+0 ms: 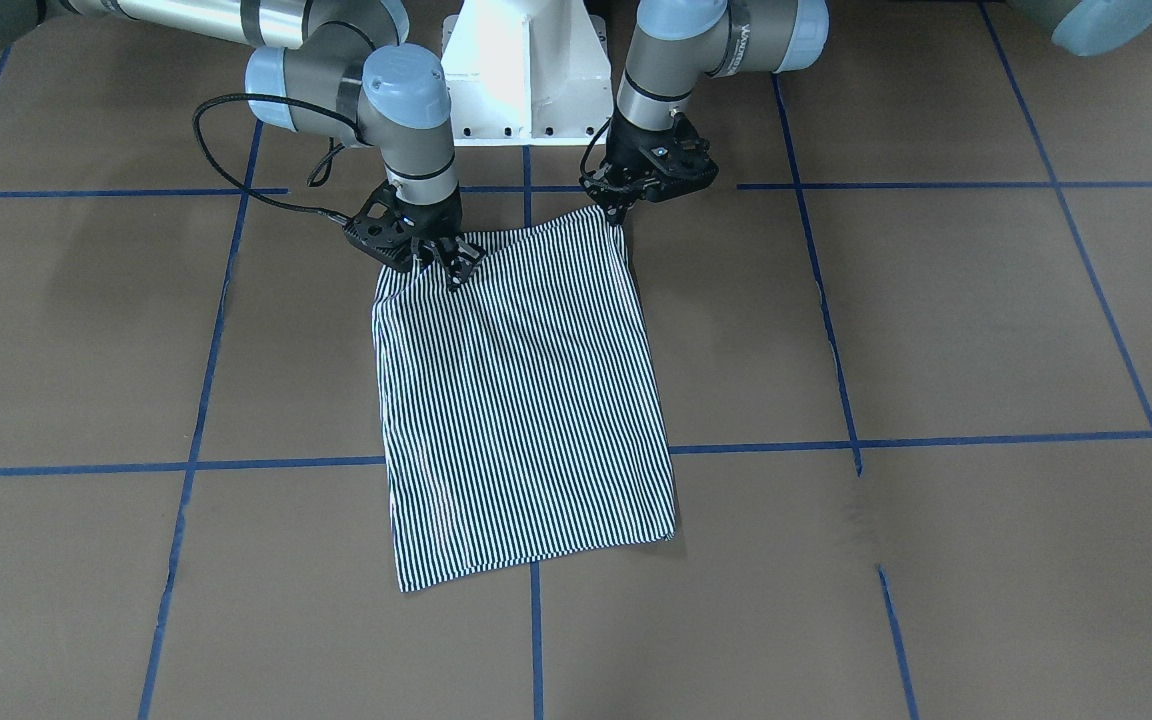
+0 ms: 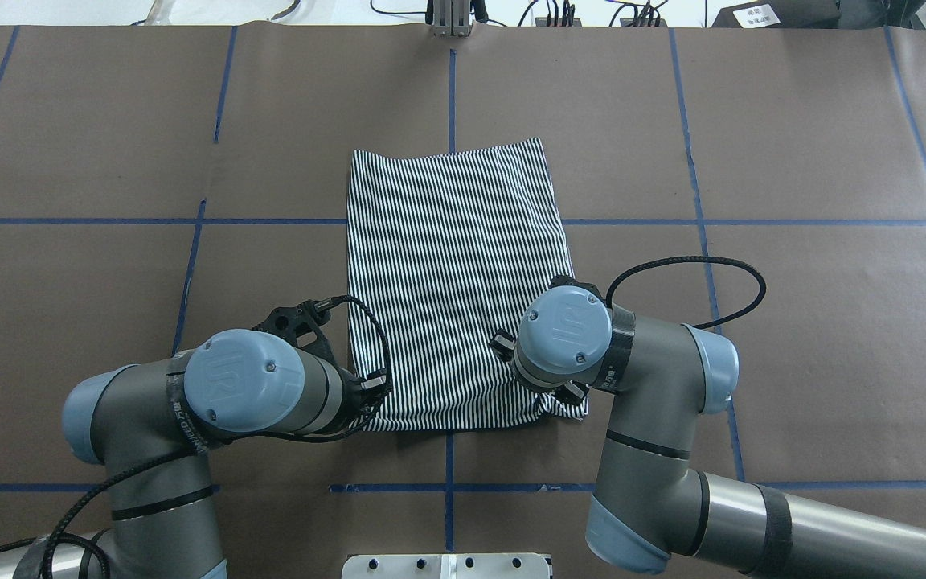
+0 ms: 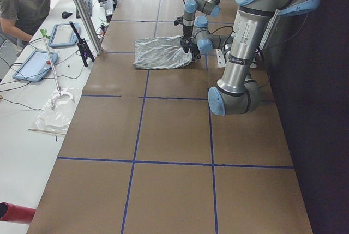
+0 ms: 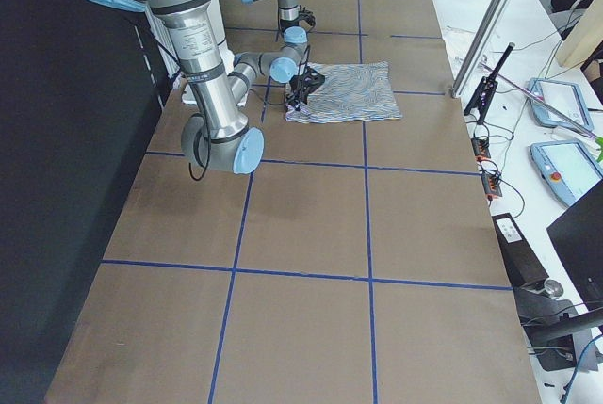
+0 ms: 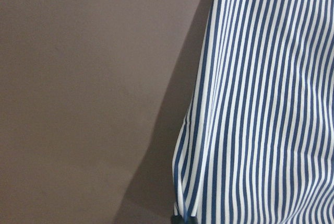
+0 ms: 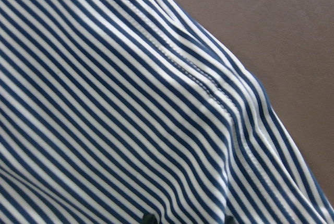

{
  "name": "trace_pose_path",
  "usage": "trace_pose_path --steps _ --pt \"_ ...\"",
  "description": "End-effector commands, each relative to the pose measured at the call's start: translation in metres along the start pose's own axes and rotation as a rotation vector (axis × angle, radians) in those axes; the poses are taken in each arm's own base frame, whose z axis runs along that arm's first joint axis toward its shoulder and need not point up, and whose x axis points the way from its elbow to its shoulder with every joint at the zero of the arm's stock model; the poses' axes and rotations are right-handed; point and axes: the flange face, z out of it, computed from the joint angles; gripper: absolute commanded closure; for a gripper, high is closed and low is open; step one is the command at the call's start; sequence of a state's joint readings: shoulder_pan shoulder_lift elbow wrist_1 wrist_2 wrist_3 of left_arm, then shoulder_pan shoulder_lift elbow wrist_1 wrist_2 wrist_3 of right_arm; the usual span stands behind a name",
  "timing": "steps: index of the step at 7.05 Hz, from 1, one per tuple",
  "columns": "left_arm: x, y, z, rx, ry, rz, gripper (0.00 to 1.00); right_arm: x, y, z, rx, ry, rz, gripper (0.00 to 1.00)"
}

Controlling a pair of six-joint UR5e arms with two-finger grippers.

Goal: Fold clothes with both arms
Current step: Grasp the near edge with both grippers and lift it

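Pinching shirt (image 1: pixel 526 400) near-edge corner with left gripper (image 1: pixel 620 212), right gripper (image 1: pixel 453 268) closing near the other corner, leaving rest flat at centre of table (image 1: pixel 936 330); presumably gripping wide to carry near edge over to far edge evenly, no skew.

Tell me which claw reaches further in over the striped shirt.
The right claw, on the front view's left: it sits over the shirt, inside its edge; the left claw is at a corner.

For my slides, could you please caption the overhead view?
Left hand grips one near corner and right hand is closing by the other near corner of the striped shirt on the table.
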State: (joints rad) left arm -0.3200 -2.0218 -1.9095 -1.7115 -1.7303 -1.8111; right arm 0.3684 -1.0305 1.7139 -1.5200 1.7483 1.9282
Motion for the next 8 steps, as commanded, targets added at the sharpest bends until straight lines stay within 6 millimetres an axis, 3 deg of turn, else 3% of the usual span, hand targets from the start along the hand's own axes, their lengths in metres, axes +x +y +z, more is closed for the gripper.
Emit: trace_pose_path --steps 1,4,6,8 --pt "0.0 0.0 0.0 0.0 0.001 0.001 1.0 -0.003 0.002 -0.002 -0.002 -0.004 -0.001 1.0" --pt "-0.001 0.0 -0.001 -0.003 0.0 -0.001 1.0 -0.007 0.003 -0.011 0.002 -0.037 0.0 1.0" --pt "-0.005 0.008 -0.016 -0.013 0.021 0.009 1.0 -0.001 0.007 -0.028 -0.017 -0.063 -0.017 1.0" --pt "-0.038 0.038 -0.042 -0.068 0.033 0.034 1.0 0.034 0.049 -0.057 -0.088 -0.1 -0.073 1.0"
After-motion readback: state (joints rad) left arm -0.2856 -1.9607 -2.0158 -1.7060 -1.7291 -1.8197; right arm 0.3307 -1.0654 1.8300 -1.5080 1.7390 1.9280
